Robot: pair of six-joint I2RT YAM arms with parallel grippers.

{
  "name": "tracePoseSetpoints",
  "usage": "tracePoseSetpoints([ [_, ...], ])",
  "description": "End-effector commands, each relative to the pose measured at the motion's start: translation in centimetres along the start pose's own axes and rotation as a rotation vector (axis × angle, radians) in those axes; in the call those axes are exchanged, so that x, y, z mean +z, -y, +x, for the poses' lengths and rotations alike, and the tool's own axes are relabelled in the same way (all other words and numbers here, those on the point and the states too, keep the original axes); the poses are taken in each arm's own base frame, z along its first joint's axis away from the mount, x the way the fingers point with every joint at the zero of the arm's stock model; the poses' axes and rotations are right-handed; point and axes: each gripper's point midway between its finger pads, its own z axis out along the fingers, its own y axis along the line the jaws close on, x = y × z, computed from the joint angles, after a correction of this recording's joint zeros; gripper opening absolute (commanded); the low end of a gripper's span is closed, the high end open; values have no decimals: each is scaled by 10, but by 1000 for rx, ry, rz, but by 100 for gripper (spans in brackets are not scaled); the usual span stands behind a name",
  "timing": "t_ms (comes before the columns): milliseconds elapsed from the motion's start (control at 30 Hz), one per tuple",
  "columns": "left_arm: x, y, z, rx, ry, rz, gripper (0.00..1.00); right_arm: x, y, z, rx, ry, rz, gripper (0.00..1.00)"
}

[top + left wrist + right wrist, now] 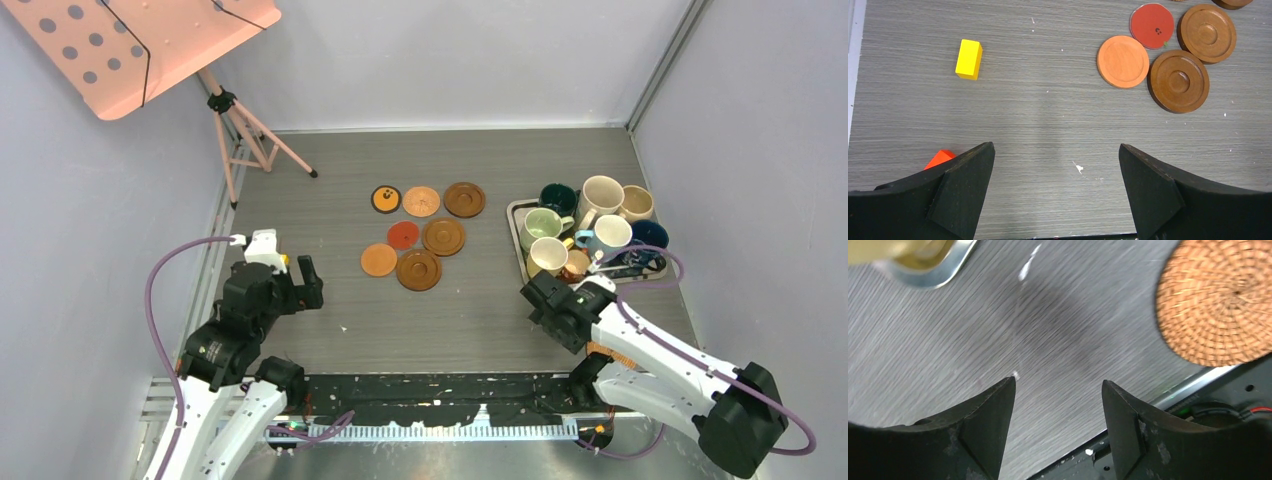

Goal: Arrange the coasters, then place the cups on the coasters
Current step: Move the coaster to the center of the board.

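Seven coasters lie clustered mid-table: black-and-orange (386,199), tan (421,201), red (403,235), orange (379,260) and three dark brown ones (464,199) (443,237) (419,270). A woven wicker coaster (1215,302) lies near the table's front edge, just right of my right gripper. Several cups stand packed on the metal tray (518,211), among them dark green (557,197), cream (601,195) and white-blue (610,236). My left gripper (1055,146) hangs open over bare table, left of the cluster. My right gripper (1058,381) is open and empty below the tray.
A yellow block (969,59) and an orange block (939,159) lie on the table by my left gripper. A pink music stand (240,120) stands at the back left. Walls close off the left, back and right sides.
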Motion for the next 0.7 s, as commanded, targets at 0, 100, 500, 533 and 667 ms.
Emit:
tracePoseSetpoints([
  [0,0,4,-8,-6,38,21,99,5,22,-26,167,121,105,71],
  [100,-1,4,-9,-8,44,21,99,8,32,-39,263,189,155,70],
  [500,0,8,-7,-2,32,40,99,26,73,-67,542,277,348,68],
  [533,0,8,-7,-2,32,40,99,28,71,-66,550,270,345,68],
  [667,0,7,-8,-2,34,36,99,41,76,-57,590,220,380,67],
])
